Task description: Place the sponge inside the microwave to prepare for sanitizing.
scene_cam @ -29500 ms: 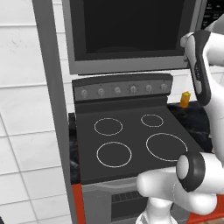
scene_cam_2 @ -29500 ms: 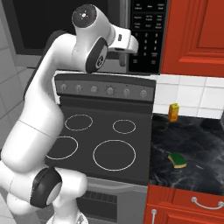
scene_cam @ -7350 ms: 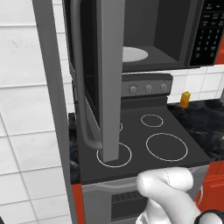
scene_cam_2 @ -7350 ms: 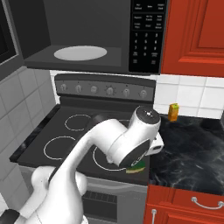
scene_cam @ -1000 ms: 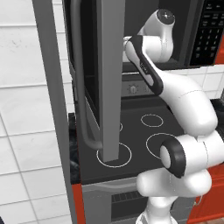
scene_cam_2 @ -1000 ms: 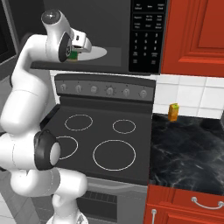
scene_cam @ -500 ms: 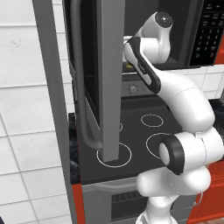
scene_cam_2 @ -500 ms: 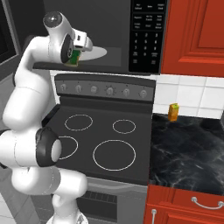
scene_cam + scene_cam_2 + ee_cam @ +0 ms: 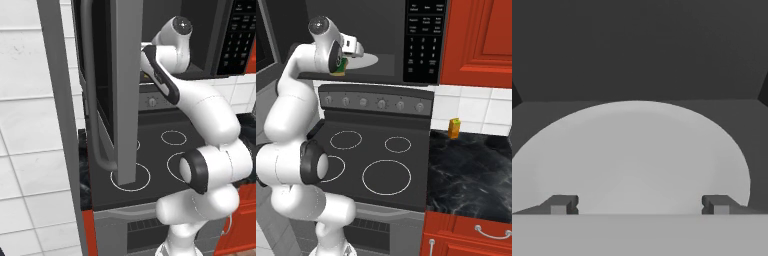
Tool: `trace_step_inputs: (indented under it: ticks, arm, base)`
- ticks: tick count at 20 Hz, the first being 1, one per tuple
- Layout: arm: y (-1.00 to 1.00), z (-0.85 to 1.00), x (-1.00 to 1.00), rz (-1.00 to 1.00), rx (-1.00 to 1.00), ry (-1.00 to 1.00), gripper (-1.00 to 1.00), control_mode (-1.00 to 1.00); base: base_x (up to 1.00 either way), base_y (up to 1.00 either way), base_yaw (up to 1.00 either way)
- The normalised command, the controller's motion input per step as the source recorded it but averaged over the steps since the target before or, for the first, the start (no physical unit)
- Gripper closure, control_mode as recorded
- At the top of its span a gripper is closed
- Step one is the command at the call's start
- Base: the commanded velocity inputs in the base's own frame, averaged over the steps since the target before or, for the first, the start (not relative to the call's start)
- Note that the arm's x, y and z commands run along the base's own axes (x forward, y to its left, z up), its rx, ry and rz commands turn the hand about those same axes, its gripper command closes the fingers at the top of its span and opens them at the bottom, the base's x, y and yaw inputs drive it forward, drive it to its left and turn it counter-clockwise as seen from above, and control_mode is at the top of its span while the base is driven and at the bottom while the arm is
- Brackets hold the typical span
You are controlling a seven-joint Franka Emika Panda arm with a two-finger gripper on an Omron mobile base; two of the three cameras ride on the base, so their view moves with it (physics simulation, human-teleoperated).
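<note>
The microwave (image 9: 423,40) has its door (image 9: 125,90) swung wide open to the left. My arm reaches into the cavity over the white round turntable (image 9: 367,61). In the hand view my gripper (image 9: 638,205) is open, its fingertips (image 9: 559,205) far apart with nothing between them, and the turntable (image 9: 637,150) lies just ahead. The sponge (image 9: 342,66), yellowish with a green layer, shows just under my white hand at the front of the cavity, by the turntable's near edge. A sliver of the sponge (image 9: 145,76) peeks out beside the door's edge.
The black four-ring stove (image 9: 371,150) lies below the microwave. A small upright orange-yellow object (image 9: 454,128) stands on the dark marble counter (image 9: 471,170) to the right. A red cabinet is to the right of the microwave. The open door juts out over the stove's left side.
The jaws have opened wide and let go of the sponge, which has dropped slightly and now sits under the hand. The arm has barely moved.
</note>
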Motion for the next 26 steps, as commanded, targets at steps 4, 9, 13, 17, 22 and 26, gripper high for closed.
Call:
trace_step_inputs:
  ticks: [4,9,13,17,22,26]
  arm:
    - [0.0,0.0,0.05,0.0,-0.03,0.0,-1.0,-1.0]
    - [0.01,0.0,0.0,0.0,0.0,0.0,-1.0,-1.0]
    - [0.03,0.12,-0.13,0.0,0.0,0.0,-1.0,-1.0]
    - [0.05,0.15,-0.32,0.0,0.0,0.0,-1.0,-1.0]
    - [0.01,0.09,-0.4,0.0,0.0,0.0,-1.0,-1.0]
    - [0.0,0.02,-0.71,-0.03,0.0,0.0,-1.0,-1.0]
  base:
    - [0.0,0.0,0.0]
    - [0.0,0.0,0.0]
    - [0.0,0.0,0.0]
    - [0.0,0.0,0.0]
    - [0.0,0.0,0.0]
    - [0.0,0.0,0.0]
